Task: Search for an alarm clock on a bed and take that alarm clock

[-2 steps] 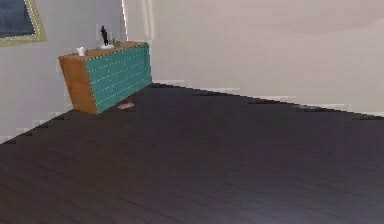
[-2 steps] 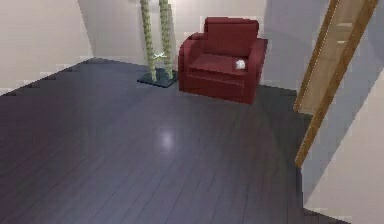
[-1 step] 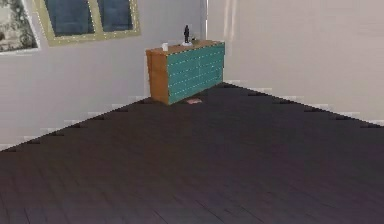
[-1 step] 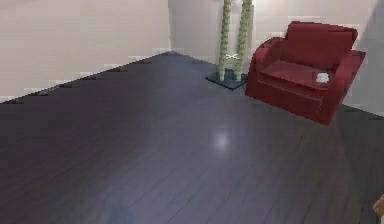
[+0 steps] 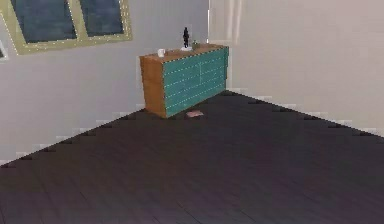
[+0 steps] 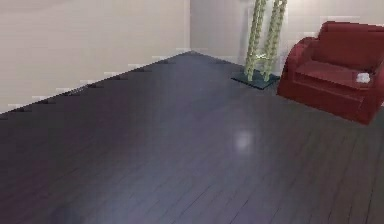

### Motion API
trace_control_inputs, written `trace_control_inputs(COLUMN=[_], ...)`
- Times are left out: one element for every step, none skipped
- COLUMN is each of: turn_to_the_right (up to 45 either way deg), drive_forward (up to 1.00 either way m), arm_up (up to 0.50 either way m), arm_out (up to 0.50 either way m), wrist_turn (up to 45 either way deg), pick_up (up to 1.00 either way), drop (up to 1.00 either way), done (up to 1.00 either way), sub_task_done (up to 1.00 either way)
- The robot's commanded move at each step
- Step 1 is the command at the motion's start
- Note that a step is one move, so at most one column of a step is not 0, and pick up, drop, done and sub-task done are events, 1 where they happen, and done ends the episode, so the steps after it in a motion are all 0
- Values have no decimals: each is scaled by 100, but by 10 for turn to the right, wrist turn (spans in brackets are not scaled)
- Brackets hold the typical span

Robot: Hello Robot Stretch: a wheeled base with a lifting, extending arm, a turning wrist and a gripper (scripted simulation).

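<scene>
Step in hand: searching, by my judgement; none of the furniture here is a bed.
Alarm clock: whereabouts cannot be told from this spot.
Pincer: cannot tell whether it is released, clenched or grasping.
Forward view: wood-framed dresser (image 5: pixel 185 80) with teal drawers against the left-hand wall, to the right of a window (image 5: pixel 75 20).
Dresser top: small white cup (image 5: pixel 161 52) toward its left end; slim dark figure (image 5: pixel 186 38) near the middle of its back edge. Neither has the shape of a clock.
Floor by dresser: flat pinkish thing (image 5: pixel 194 115) on the dark floor (image 5: pixel 200 170), just in front of the drawers, nearer the dresser's front left corner.
Arm side view: red armchair (image 6: pixel 335 65) near the far wall, a small white thing (image 6: pixel 362 77) at the right edge of its seat, too small to name. A tall pale-green stand (image 6: pixel 262 40) is just beside the chair, in the room's far corner.
Handling, judged: an alarm clock should be light and stiff, with a smooth, somewhat slippery shell and a face that could crack.
Hold, judged: across the two sides of the body, low, keeping off the face and any knobs.
Risk, judged: soft bedding gives under a push, so the clock may tip or sink at first touch.
Next, judged: turn or drive on to find the bedroom.
</scene>
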Motion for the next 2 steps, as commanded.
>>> trace_control_inputs(turn_to_the_right=[-420,-30], drive_forward=[0,0], arm_up=[0,0], arm_out=[0,0], wrist_turn=[0,0], pick_up=[0,0], drop=[0,0], done=[0,0], sub_task_done=[0,0])
